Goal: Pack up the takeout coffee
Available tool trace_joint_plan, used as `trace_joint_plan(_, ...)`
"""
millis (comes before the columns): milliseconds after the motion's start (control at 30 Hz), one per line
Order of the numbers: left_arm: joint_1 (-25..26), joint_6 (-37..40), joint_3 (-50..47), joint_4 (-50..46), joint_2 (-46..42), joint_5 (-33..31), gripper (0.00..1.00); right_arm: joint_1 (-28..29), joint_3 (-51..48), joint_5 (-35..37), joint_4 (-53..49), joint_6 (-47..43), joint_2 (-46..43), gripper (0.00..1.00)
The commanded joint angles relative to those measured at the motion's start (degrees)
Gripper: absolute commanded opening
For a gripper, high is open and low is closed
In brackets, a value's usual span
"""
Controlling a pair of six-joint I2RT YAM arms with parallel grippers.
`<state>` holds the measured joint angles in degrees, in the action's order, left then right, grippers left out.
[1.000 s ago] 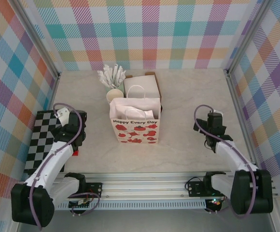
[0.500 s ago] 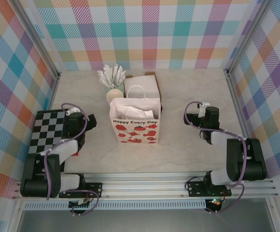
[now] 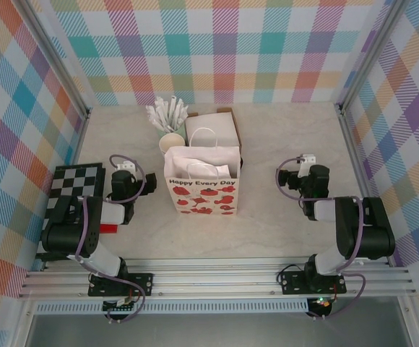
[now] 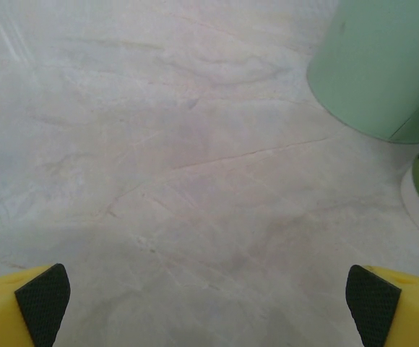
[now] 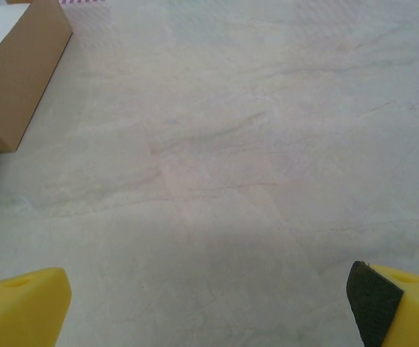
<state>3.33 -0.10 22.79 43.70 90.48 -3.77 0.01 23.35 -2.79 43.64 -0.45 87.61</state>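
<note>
Folded down, left end effector [image 4: 208,307] and right end effector [image 5: 202,303] gape above smooth marbled table [image 4: 195,144].

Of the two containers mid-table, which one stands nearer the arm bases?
The white paper bag with red print and looped handles. The brown cardboard box stands right behind it, toward the back wall, and has no print or handles.

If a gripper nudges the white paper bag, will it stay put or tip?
The paper bag probably slides or tips easily: it stands upright and tall on a smooth table. Its thin paper walls likely buckle rather than resist. The cardboard box close behind may brace it against a push away from the arms.
</note>
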Motion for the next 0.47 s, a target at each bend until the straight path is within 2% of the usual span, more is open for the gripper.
trace_joint_plan(0,0.39,1.73,1.45,2.2,-0.86,-0.74,1.0,-0.21,0.8,0.15,1.9,1.02,0.01,1.0)
trace_joint_plan(433,0.28,1.95,1.59,1.99,-0.78,-0.01,1.0,-0.22,0.81,0.15,1.84,0.98,0.0,1.0)
